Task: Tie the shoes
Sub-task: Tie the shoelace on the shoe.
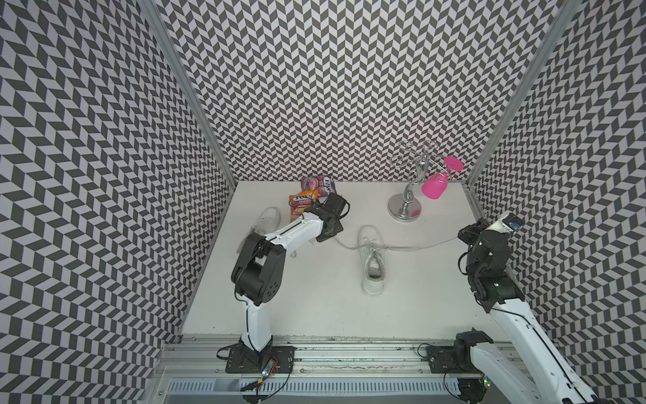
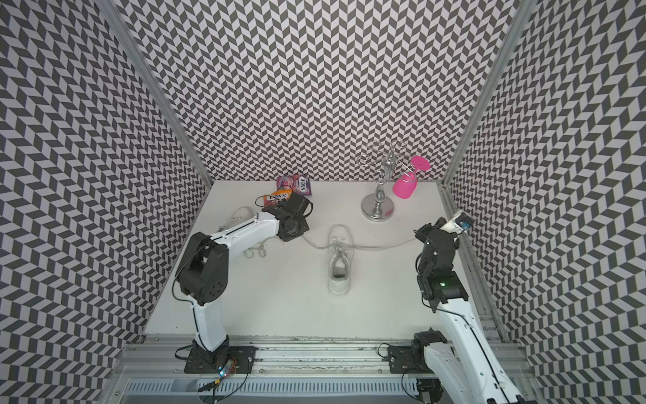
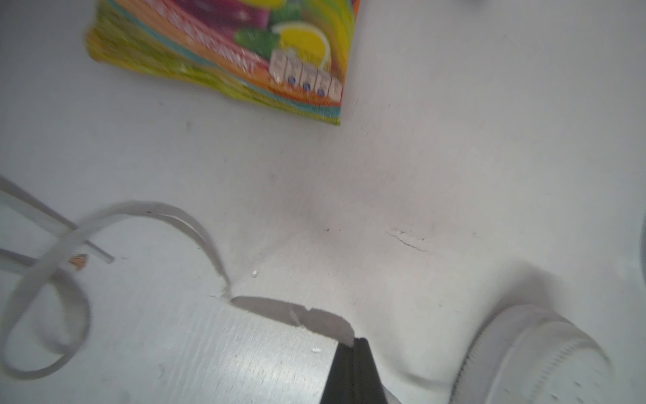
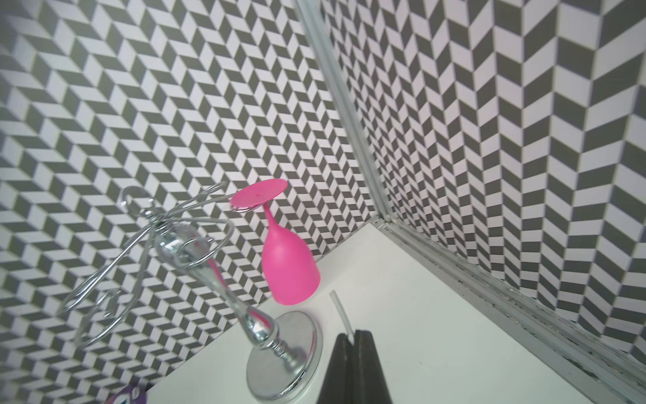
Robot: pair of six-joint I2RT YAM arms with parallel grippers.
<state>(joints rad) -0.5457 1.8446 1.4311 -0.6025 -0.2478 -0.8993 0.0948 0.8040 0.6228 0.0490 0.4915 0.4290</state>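
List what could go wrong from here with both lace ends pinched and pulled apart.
1. The right gripper pinches its lace close to the tip; it could slip out.
2. Uneven pulling by the left gripper may drag or tip the centre shoe.
3. The right arm works near the chrome rack with the hanging pink glass; a swing might topple it.

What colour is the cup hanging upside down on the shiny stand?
Bright pink. The cup shows best in the right wrist view.
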